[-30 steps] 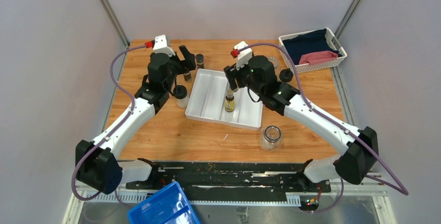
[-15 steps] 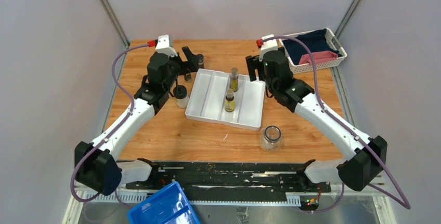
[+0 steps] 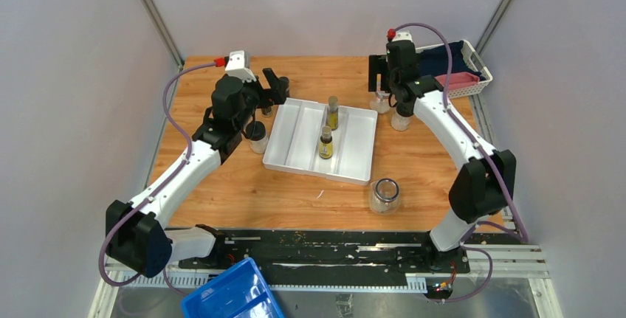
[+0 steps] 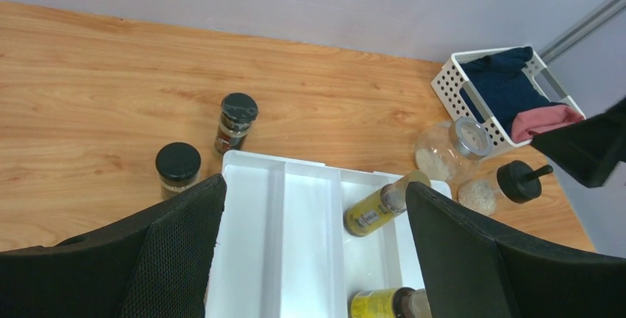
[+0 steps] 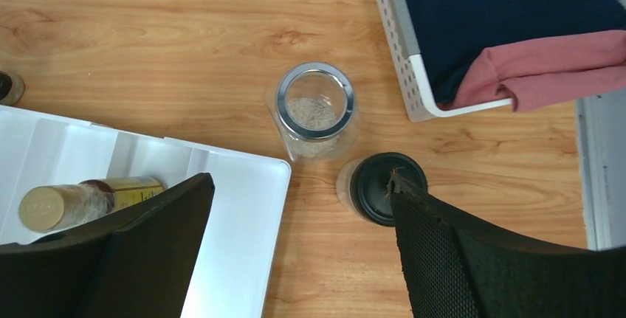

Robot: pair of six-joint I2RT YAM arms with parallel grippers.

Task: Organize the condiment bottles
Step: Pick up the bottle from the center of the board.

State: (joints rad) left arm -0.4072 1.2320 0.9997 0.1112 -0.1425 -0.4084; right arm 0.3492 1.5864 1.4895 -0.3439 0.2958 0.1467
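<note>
Condiment bottles (image 3: 325,143): two stand in the white divided tray (image 3: 295,137); the others sit on the wood around its edges.
Table (image 3: 221,185): wooden top, with the tray about in the middle.
Left arm: stretched out to the tray's far left corner.
Right arm: stretched out past the tray's far right corner.
Left gripper (image 4: 316,185): fingers spread wide with nothing between them, hanging over the tray's far left corner.
Right gripper (image 5: 301,181): fingers wide apart and holding nothing, above the wood just off the tray's far right corner.
White basket (image 5: 404,52): well off to the tray's far right, with dark blue and pink cloth inside.
Blue bin (image 3: 232,294): well off to the tray's near left.
Clear glass jar (image 3: 384,195): squat and upright with no lid, near the tray's near right corner but apart from it.
Open jar (image 5: 315,104): silver rim, pale grains inside, just beyond the tray's far right corner.
Black-lidded jar (image 5: 384,189): just beside the open jar, a little farther from the tray.
Second black-lidded jar (image 3: 257,136): close against the tray's left side; I cannot tell whether it touches.
Yellow-labelled bottles: far one (image 3: 333,113) and near one (image 3: 325,143), both upright in the tray's narrow compartment just left of the right-hand one, by the divider.
Dark-capped shakers: one (image 4: 237,122) just past the tray's far left corner, the other (image 4: 178,167) just left of that corner.
</note>
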